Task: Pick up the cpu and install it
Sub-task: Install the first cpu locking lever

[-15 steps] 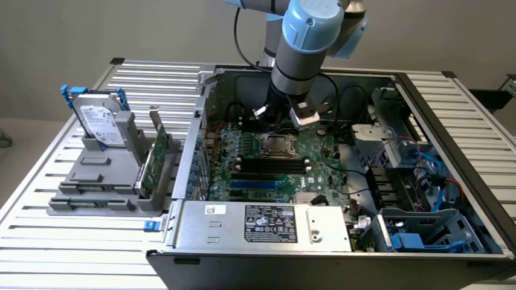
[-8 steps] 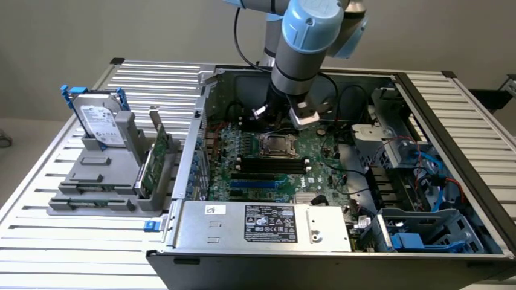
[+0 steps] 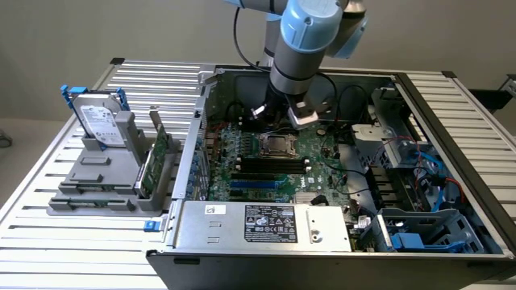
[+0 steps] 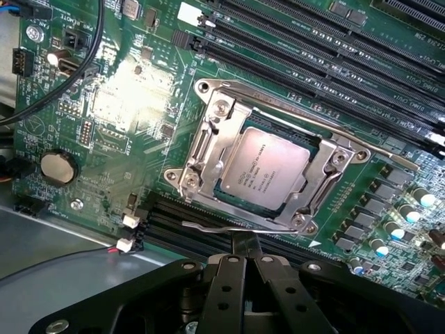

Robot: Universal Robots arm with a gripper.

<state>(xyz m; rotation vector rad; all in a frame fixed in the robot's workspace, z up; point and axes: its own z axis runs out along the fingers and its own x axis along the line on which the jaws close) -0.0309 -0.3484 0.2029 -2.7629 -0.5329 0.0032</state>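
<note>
The cpu [image 4: 268,170] sits in its socket [image 4: 201,149], apart from the fingers [image 4: 224,285], which are closed together and empty.

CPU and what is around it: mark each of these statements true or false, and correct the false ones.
1. The cpu lies within the metal frame of the socket on the motherboard. True.
2. The fingers are clamped on the cpu. False: they are shut and apart from the cpu, which lies in the socket.
3. The hard drive stands upright in a grey holder outside the case, at the exterior view's left. True.
4. The arm hangs over the hard drive. False: it reaches down into the case, above the motherboard near the socket.
</note>
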